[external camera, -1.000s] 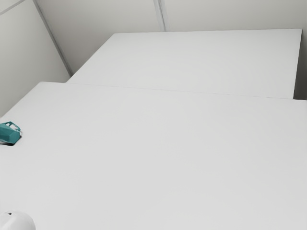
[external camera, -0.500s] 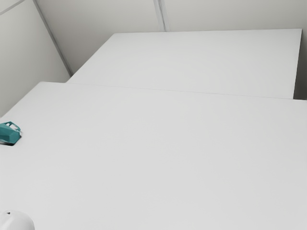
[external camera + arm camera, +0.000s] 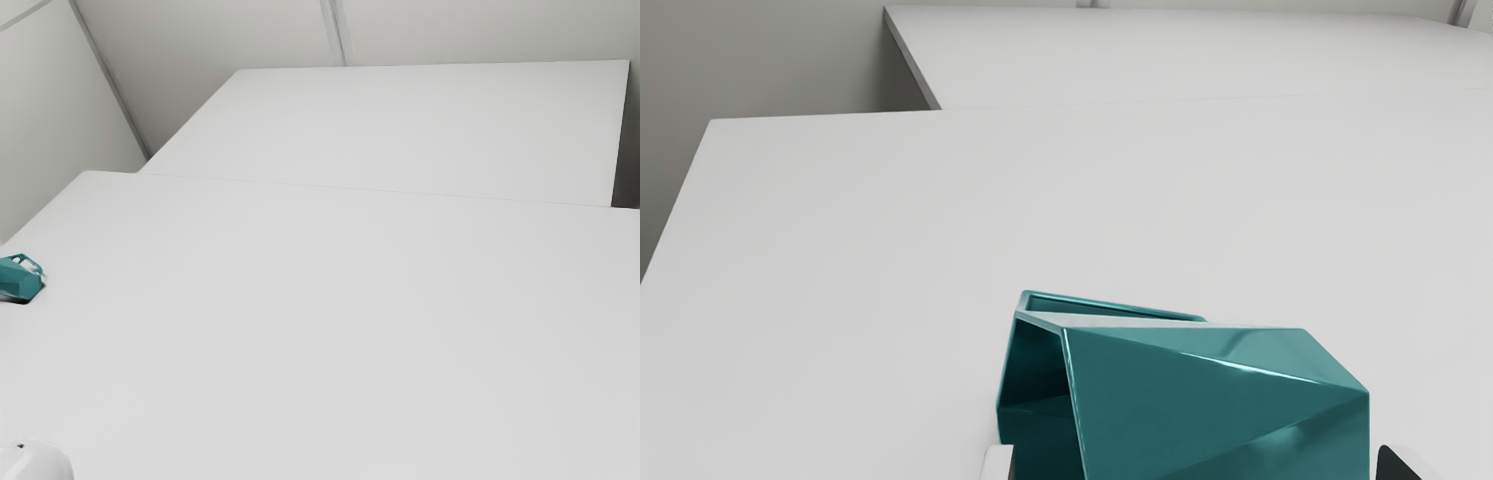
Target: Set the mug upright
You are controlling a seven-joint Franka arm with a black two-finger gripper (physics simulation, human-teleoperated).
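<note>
End effector [image 3: 1202, 463] spread wide, its two fingertips stand at opposite ends of the teal mug [image 3: 1213, 400], which lies on its side on the white tabletop [image 3: 840, 267], near the edge of the exterior view at that view's left. One tip is beside the open mouth [image 3: 1040, 380]; the other is just past the base, with a slim gap to it. Whether the tip at the mouth touches the rim cannot be told. The handle [image 3: 1116, 307] lies along the side farther from the hand. The step in hand appears to be lining up the grasp, with the righting itself still to do. Closing from here would likely pinch the mug rim to base, leaving one finger beneath it once it is tipped up; a quarter turn of the wrist, to grip across the body nearer the mouth, would probably serve better. The handle calls for room, since a pad landing on it could twist the mug. The slanted facets look slick, so an even, gentle squeeze on opposing faces seems wise, followed by a small lift, a slow tilt bringing the mouth up, and release only once the base sits flat.
</note>
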